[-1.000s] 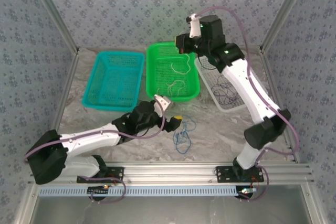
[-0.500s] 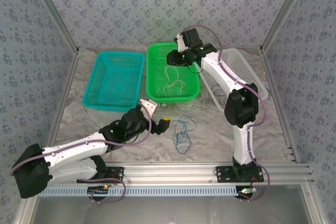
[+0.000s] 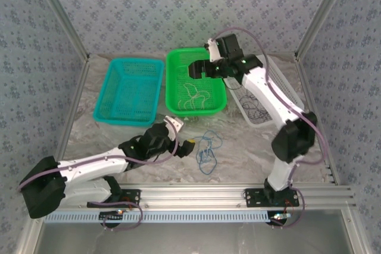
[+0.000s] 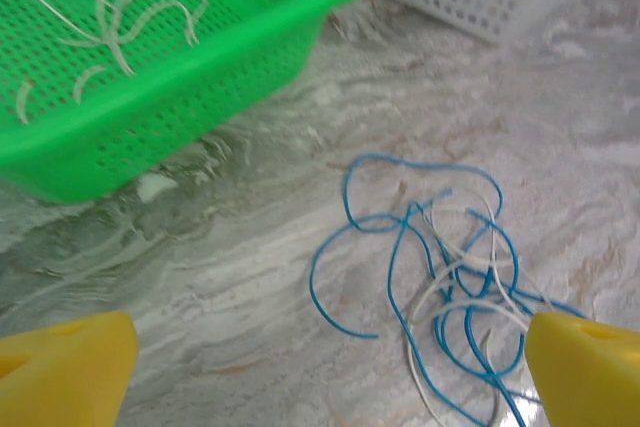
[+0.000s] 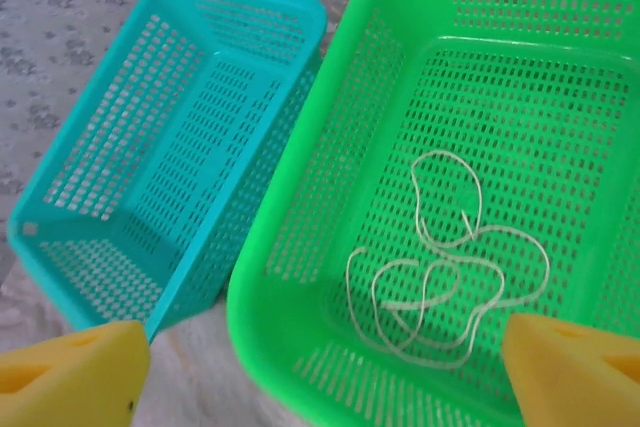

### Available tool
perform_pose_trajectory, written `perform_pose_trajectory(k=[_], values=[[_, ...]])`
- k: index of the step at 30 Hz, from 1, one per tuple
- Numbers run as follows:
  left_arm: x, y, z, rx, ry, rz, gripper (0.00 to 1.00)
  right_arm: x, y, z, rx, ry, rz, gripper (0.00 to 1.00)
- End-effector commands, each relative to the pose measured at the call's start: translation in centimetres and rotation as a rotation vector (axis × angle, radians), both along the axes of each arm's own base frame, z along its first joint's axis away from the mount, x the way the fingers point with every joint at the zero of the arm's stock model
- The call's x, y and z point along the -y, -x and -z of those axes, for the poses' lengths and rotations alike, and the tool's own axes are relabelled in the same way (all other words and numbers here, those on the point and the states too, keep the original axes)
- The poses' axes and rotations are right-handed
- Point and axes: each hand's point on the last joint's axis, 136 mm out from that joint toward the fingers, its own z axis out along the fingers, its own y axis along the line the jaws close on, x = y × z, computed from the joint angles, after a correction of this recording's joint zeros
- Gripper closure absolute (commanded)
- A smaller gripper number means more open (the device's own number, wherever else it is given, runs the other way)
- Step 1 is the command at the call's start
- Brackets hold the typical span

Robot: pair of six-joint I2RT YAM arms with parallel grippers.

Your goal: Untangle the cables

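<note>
At the far left, a teal plastic mesh basket (image 3: 129, 90) sits on the grey marbled tabletop (image 3: 238, 147) with nothing visible inside it. In front of it, the left gripper (image 3: 181, 134) hangs low over the table with its jaws spread wide and nothing between them. In the left wrist view its yellow pads (image 4: 62, 372) stand at the two lower corners of the picture. Just to the right of that gripper, and apart from it, a thin blue cable (image 3: 206, 150) lies in loose overlapping loops on the bare table. Up close, a pale strand (image 4: 455, 297) is wound through the blue loops (image 4: 440, 267) (where each one ends cannot be told). Behind the tangle stands a green plastic mesh basket (image 3: 196, 87), touching none of the blue wire, and on its floor lies a pale cream cable (image 3: 193, 96) curled into a few loops. The right gripper (image 3: 198, 68) hovers over the far end of this basket, above the cream cable (image 5: 445, 282) and clear of it. Its yellow pads (image 5: 575, 372) are far apart and grip nothing. Furthest right, a white plastic mesh basket (image 3: 253, 117) holds thin dark cables (image 3: 257, 110) in a small heap.
</note>
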Motion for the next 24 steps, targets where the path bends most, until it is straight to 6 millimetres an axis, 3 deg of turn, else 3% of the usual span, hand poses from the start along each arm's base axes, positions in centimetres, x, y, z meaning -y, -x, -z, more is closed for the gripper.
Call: perform_pose_trajectory(k=[1, 7, 8, 12, 14, 16, 24], values=[[0.9, 0.4, -0.1, -0.003, -0.066, 0.084, 0.03, 2.3, 3.5, 1.5, -0.059, 0.006, 0.042, 0.13], [1.0, 0.5, 0.2, -0.014, -0.027, 0.075, 0.03, 5.8, 10.3, 5.5, -0.144, 0.027, 0.128, 0.19], [1.0, 0.5, 0.1, -0.014, -0.017, 0.066, 0.03, 6.4, 11.7, 7.2, -0.176, 0.041, 0.140, 0.19], [0.6, -0.2, 0.3, -0.031, 0.000, 0.017, 0.02, 7.2, 16.9, 10.6, -0.209, 0.032, 0.142, 0.26], [0.3, -0.8, 0.3, -0.042, 0.006, -0.020, 0.01, 7.7, 18.8, 12.5, -0.237, 0.045, 0.170, 0.34], [0.4, -0.8, -0.1, -0.050, 0.024, -0.010, 0.01, 7.7, 20.9, 14.7, -0.292, 0.050, 0.186, 0.37], [-1.2, -1.6, -0.4, -0.057, 0.045, -0.094, 0.01, 4.4, 24.3, 18.8, -0.396, -0.012, 0.186, 0.44]])
